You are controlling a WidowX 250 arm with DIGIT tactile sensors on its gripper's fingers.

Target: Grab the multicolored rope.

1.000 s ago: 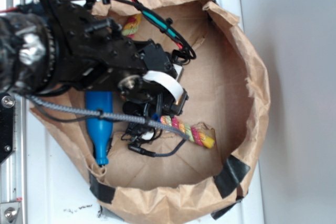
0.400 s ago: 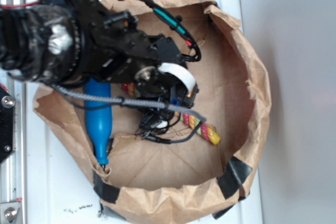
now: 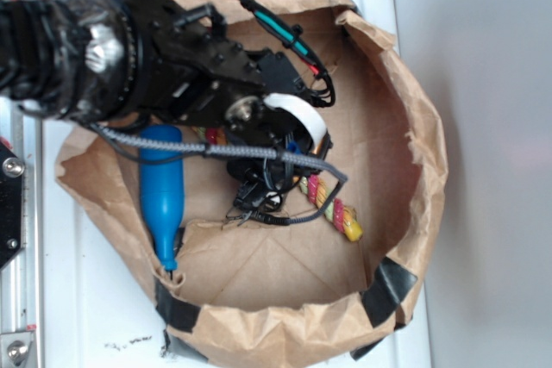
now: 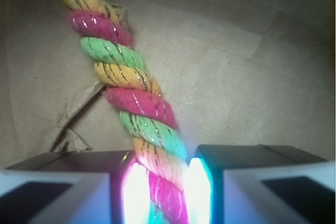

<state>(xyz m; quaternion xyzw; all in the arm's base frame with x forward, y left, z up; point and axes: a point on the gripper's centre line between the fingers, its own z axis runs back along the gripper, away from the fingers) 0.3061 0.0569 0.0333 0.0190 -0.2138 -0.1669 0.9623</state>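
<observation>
The multicolored rope is a thick twist of red, yellow and pale green strands with a yellow end at the top. It runs down between my two fingers and touches both pads. My gripper is shut on it. In the exterior view the rope's free end sticks out to the lower right of the gripper inside the paper bag. A short bit of it shows at the arm's left edge. The arm hides the middle of the rope.
The brown paper bag has crumpled upright walls all round, with black tape at the front. A blue bottle-shaped toy lies along the left wall. A grey braided cable drapes across the bag below the arm.
The arm has shifted up and to the right. The rope's free end has swung from lying nearly flat to pointing steeply down and right. The rope piece at the bag's top left no longer shows.
</observation>
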